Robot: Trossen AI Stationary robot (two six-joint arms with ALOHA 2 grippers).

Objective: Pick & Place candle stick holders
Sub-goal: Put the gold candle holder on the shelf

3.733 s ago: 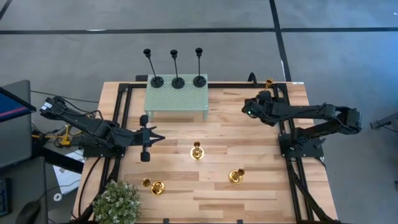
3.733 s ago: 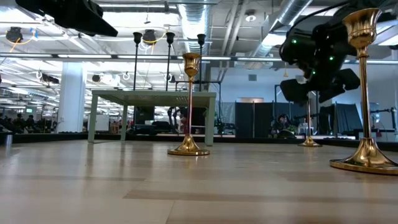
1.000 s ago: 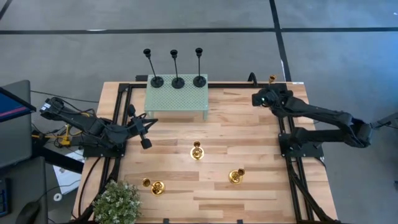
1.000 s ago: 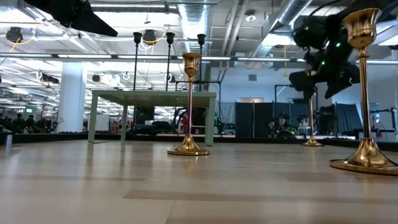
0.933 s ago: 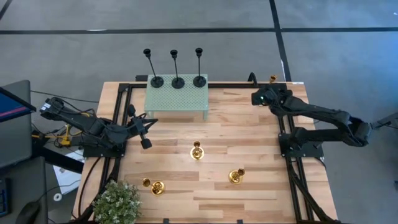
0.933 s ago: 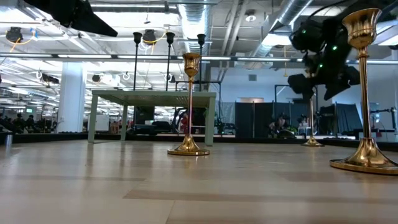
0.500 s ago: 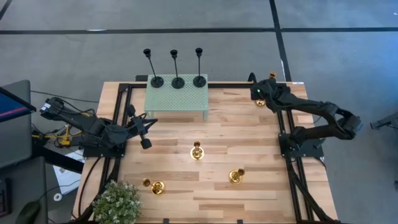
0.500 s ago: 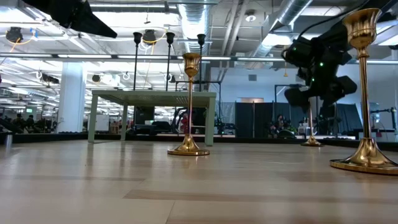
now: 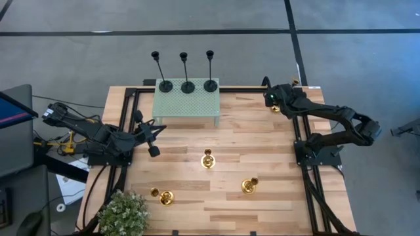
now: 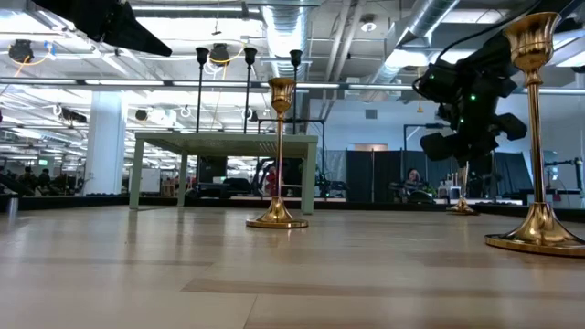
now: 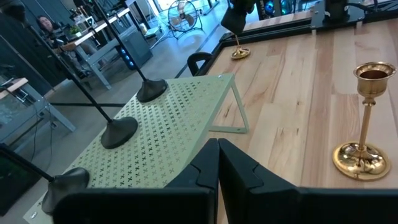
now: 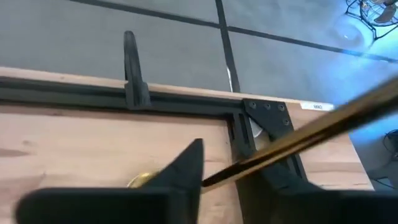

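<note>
— So, starting at the left, what are we seeing?

— We are looking at the left gripper (image 11: 217,149) hovering over the left edge of the wooden table (image 9: 262,141), with its jaws pressed together and holding nothing. Just beside it we are finding the green perforated stand (image 9: 187,106), which is carrying the three black candle stick holders (image 9: 188,86) upright in a row along its far edge.

— And the gold ones?

— We are counting three standing free on the table: the near-left gold holder (image 9: 165,196), the middle gold holder (image 9: 207,160), and the near-right gold holder (image 9: 249,187), all well apart.

— What about the right side?

— We are watching the right gripper (image 9: 273,101) at the far right corner. The fourth gold holder (image 12: 311,134) is passing its stem between those jaws, but we are not able to tell whether they are clamping it.
</note>
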